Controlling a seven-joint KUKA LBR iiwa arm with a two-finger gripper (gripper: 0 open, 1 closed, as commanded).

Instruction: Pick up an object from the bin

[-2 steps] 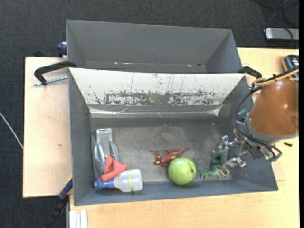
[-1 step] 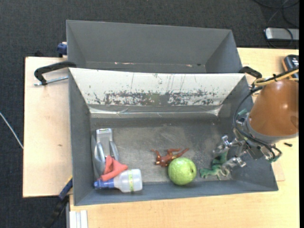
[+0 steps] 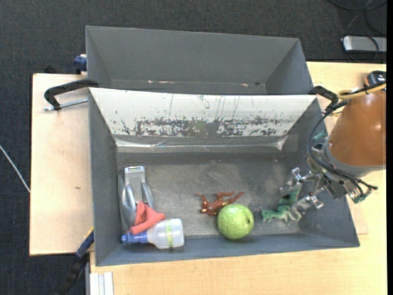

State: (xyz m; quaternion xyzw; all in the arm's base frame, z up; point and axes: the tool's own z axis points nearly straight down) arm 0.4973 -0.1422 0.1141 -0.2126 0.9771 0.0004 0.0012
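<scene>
The robot's hand (image 3: pixel 305 192) sits low in the right end of the grey metal bin (image 3: pixel 184 60), below the arm's orange cover (image 3: pixel 359 131). It is right over a small green plastic toy animal (image 3: pixel 280 213) lying against the right wall near the front. I cannot tell whether the hand is open, closed or gripping the toy. Just left of the toy rests a round green apple (image 3: pixel 235 221), with a small red-brown toy lizard (image 3: pixel 217 203) touching its upper left. Well apart, in the front left corner, lie a clear plastic bottle with a blue cap (image 3: pixel 162 234), a coral-red plastic piece (image 3: pixel 146 217) and a grey-silver flat packet (image 3: pixel 132 189).
</scene>
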